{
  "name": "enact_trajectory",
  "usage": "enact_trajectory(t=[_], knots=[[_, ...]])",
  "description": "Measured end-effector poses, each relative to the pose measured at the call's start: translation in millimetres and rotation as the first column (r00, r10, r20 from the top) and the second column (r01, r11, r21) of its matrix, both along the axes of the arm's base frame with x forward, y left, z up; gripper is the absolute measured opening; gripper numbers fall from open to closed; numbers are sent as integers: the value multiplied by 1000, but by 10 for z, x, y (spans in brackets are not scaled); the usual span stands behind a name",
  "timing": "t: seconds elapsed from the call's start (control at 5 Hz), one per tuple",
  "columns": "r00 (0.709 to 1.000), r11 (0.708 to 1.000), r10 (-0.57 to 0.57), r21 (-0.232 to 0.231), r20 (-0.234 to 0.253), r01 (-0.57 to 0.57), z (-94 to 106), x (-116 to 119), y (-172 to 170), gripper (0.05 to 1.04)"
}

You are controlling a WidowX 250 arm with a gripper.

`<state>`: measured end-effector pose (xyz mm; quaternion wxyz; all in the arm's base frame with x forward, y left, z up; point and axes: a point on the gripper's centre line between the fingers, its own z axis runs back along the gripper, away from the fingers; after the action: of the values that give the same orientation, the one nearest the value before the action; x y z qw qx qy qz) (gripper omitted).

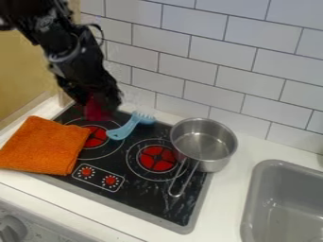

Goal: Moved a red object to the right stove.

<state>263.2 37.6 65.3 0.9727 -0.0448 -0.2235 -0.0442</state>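
Observation:
The black gripper [97, 97] hangs from the upper left over the back left corner of the stove. Directly below it, partly covered by it, is a dark red object [96, 109]; whether the gripper holds it is unclear. The black stove top [129, 168] has a left burner [95, 136] and a right burner [157, 158], each with a red centre. No loose object lies on the right burner's red centre.
An orange cloth [43, 145] covers the stove's left edge. A light blue brush-like utensil [131, 126] lies between the gripper and right burner. A metal pot [211, 152] stands at the back right, its handle slanting forward. A grey sink [252, 198] is at far right; tiles line the back.

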Motion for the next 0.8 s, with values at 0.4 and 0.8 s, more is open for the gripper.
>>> enact_trajectory(t=[0.4, 0.8], knots=[[1000, 999, 3, 48, -6, -3, -68, -56, -312, 719], [998, 999, 21, 48, -56, -18, -275, -175, -479, 719]])
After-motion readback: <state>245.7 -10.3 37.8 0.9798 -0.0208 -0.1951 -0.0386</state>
